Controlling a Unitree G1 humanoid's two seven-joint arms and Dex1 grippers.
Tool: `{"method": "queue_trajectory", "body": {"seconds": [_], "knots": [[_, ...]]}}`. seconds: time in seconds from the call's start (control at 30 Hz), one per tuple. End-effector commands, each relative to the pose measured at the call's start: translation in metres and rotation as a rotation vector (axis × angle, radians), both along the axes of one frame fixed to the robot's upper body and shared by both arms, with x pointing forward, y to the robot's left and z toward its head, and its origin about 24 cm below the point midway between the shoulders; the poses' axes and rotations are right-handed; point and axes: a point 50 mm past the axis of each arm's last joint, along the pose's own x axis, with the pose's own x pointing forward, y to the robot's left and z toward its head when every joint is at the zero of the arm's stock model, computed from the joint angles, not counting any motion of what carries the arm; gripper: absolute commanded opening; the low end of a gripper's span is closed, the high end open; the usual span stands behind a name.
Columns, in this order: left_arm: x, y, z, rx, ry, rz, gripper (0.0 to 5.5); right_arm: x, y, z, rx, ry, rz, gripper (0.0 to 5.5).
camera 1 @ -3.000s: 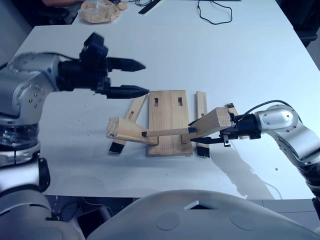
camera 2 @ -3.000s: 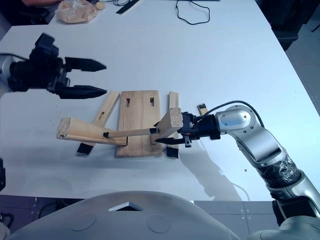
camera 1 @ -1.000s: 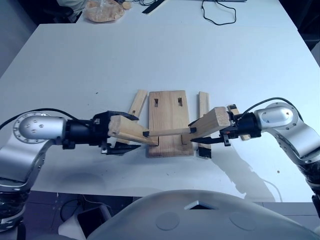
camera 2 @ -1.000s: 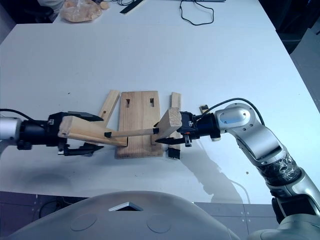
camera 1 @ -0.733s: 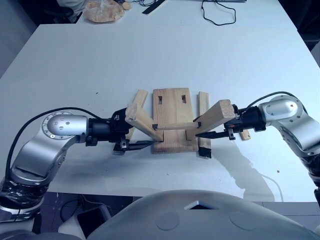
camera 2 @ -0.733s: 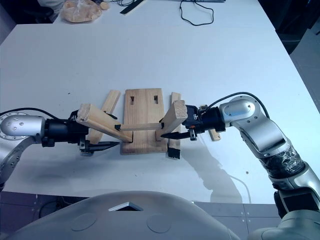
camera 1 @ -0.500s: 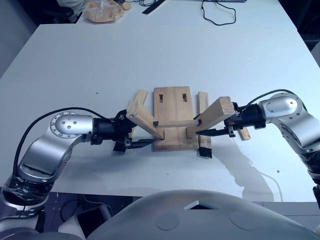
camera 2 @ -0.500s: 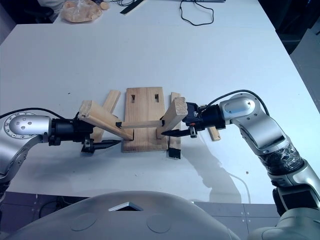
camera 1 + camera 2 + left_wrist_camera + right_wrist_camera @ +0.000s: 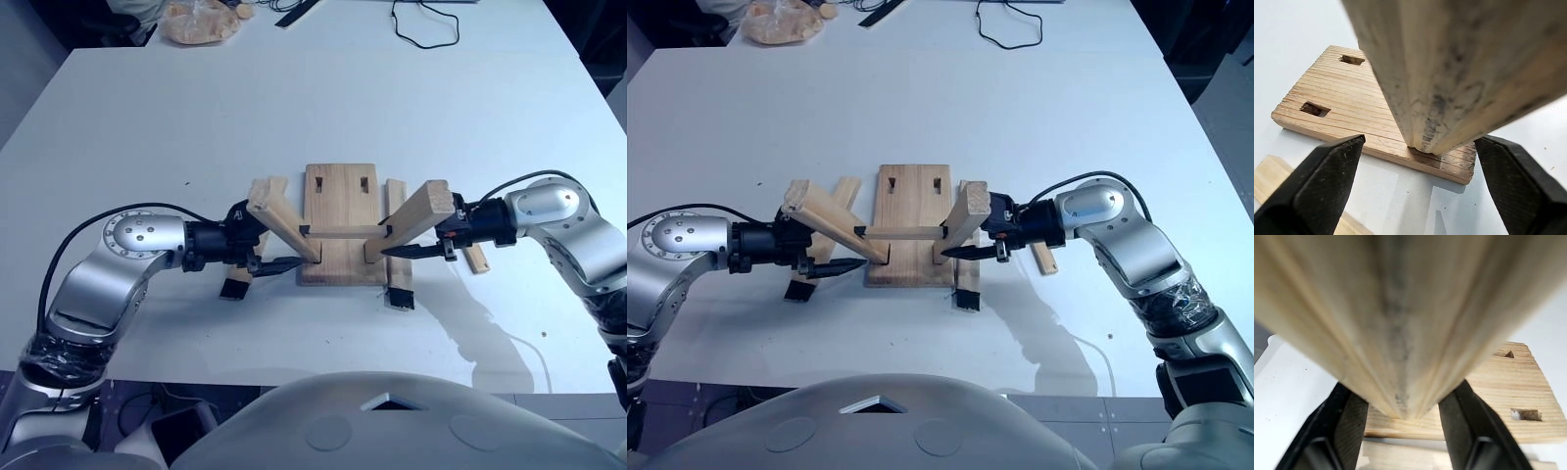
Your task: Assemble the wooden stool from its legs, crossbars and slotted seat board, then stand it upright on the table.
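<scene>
The slotted seat board [image 9: 339, 257] lies flat on the white table [image 9: 392, 117]. Over it stands a frame of two wooden legs joined by a thin crossbar [image 9: 343, 232]. My left gripper [image 9: 282, 251] is open around the left leg [image 9: 277, 221], whose lower end rests on the board's near edge [image 9: 1422, 146]. On the other side, my right gripper [image 9: 400, 241] is shut on the right leg [image 9: 416, 217], its fingers [image 9: 1349, 423] pressed against both sides of the wood. Both legs lean outward at the top. Two slots [image 9: 341, 182] at the board's far end stand uncovered.
Two loose legs with black feet lie flat beside the board, one on the left [image 9: 235, 288] and one on the right [image 9: 397, 294]. A short wooden piece [image 9: 477, 260] lies under my right wrist. A bag [image 9: 199, 20] and a black cable [image 9: 423, 22] sit at the far edge.
My left gripper came down from above the table and stayed open around the left leg. Both arms then swung the frame more upright and the board slid a little farther away along with it.
</scene>
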Motion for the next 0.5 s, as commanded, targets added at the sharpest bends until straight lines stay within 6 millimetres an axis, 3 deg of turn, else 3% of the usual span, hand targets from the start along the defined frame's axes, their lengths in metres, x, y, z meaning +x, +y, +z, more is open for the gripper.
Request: {"method": "queue_trajectory", "body": {"seconds": [0.03,0.13,0.27,0.5], "knots": [[-0.004,0.019,-0.021,0.156,-0.063,-0.008,4.55,-0.015,0.022,-0.026,-0.052,0.091,0.047,2.03],[-0.003,0.034,-0.025,0.189,-0.1,0.034,4.95,-0.008,0.018,-0.02,-0.046,0.05,0.002,2.49],[0.0,0.036,-0.024,0.187,-0.145,0.04,5.4,0.0,0.01,-0.017,-0.068,0.019,-0.043,3.14],[0.0,0.051,-0.032,0.215,-0.176,0.141,5.4,0.012,-0.011,-0.007,-0.108,-0.008,-0.09,3.14]]}}
